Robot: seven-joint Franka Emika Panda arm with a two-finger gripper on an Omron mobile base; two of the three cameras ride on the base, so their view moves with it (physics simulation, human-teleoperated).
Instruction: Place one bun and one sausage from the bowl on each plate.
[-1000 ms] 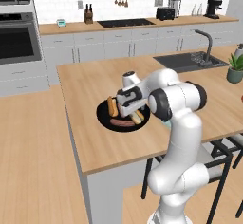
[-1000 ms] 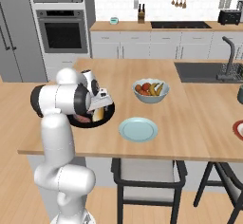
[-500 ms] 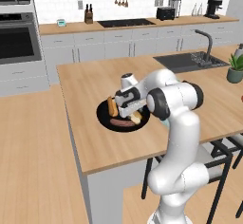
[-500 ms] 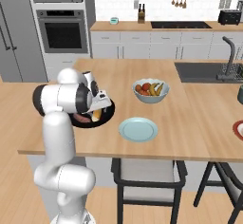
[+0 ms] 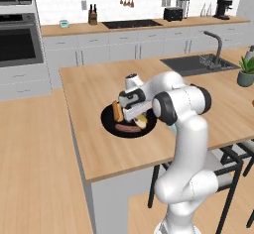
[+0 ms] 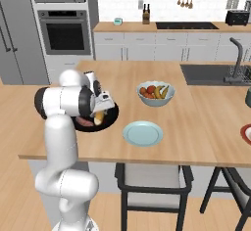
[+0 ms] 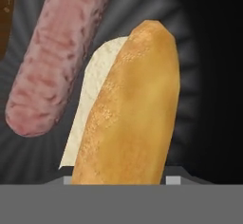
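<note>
Hand view: we sit low over the bun (image 7: 128, 118) in the bowl (image 7: 199, 76); finger state unclear. Next, lift it to the blue plate (image 6: 142, 133).

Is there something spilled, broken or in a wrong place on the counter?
Nothing stands out. The buns and sausages lie inside the black bowl, the pale blue plate sits flat, and the fruit bowl stands upright.

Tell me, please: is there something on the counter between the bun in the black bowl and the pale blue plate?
Nothing visible blocks that way. The bun lies in the black bowl under the claw, and the pale blue plate sits just beside the bowl with bare counter between. The fruit bowl stands farther back, off the path.
</note>
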